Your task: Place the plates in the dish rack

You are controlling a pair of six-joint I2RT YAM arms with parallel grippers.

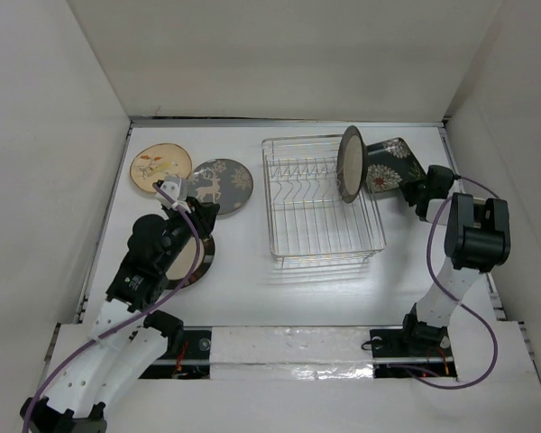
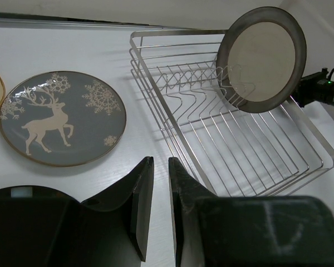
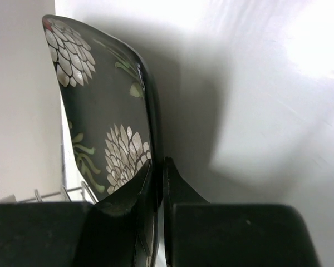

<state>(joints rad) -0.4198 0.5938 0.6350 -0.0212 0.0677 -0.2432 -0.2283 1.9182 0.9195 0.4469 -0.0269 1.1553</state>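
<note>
the chrome wire dish rack (image 1: 323, 203) sits on the white desk (image 1: 252, 289), right of centre in the top view. one cream-centred plate with a dark rim (image 1: 352, 164) stands on edge among the prongs at the rack's far right corner, leaning a little; the left wrist view shows its pale face (image 2: 261, 58).

just right of that corner, the right jaws pinch the edge of the black square plate with white flowers (image 1: 392, 167). the right wrist view shows the two fingers closed on its rim, one on each side, with the plate (image 3: 108, 128) held tilted, nearly on edge. whether its lower edge touches the desk or the rack cannot be told.

three plates lie flat on the desk left of the rack. the tan floral plate (image 1: 160, 168) is farthest back and left. the dark grey deer plate (image 1: 218, 186) lies just beside it and seems to overlap its rim slightly. the second cream-centred plate with a dark rim (image 1: 201, 262) lies nearer the arm bases, mostly hidden under the left arm (image 1: 153, 253).

the left jaws are drawn close together with only a thin slit between them, and they hold nothing. in the left wrist view they hang over bare desk between the deer plate (image 2: 61, 118) and the near left corner of the rack (image 2: 222, 139).
</note>
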